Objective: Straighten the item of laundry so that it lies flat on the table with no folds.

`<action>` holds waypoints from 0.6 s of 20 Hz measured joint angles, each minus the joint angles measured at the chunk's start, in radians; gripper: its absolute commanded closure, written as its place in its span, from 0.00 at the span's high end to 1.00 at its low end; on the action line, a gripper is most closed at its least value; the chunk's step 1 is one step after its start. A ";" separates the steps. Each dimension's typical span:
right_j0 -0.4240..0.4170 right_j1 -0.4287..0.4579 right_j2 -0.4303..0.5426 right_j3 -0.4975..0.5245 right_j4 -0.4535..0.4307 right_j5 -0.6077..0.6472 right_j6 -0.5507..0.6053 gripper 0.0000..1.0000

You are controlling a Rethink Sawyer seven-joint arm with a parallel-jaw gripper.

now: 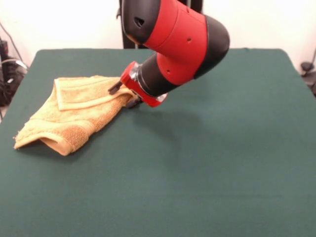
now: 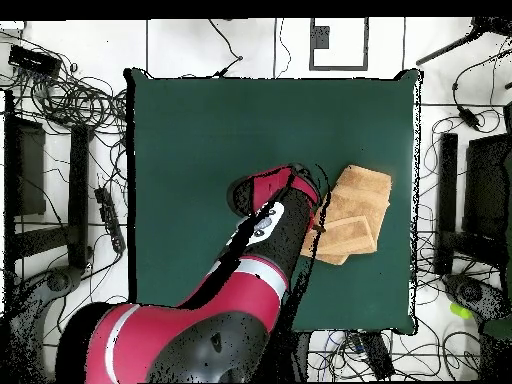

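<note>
Green table (image 1: 222,163), folded towel (image 1: 69,116), arm (image 1: 173,47)

Front camera faces the robot across the table (image 1: 222,163); overhead looks straight down.

Your arm (image 1: 173,44) came down from above, red/black, wrist (image 1: 148,81) tilted toward the towel (image 1: 74,111). Gripper (image 1: 126,96) sat low at the towel's near edge, approx. touching it. You could tell finger state from the front view; tips were visible and spread wide open.
</note>
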 measured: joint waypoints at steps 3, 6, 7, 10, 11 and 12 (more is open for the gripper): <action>0.000 0.000 0.000 0.000 -0.001 0.000 0.000 1.00; 0.002 0.000 0.000 0.000 -0.006 0.000 0.000 1.00; 0.002 0.000 0.000 0.000 -0.009 0.000 0.000 1.00; 0.002 -0.002 0.000 0.000 -0.015 0.000 0.000 1.00; 0.002 -0.003 0.000 0.000 -0.018 0.000 0.000 1.00; 0.002 -0.003 0.000 0.001 -0.020 0.000 0.000 1.00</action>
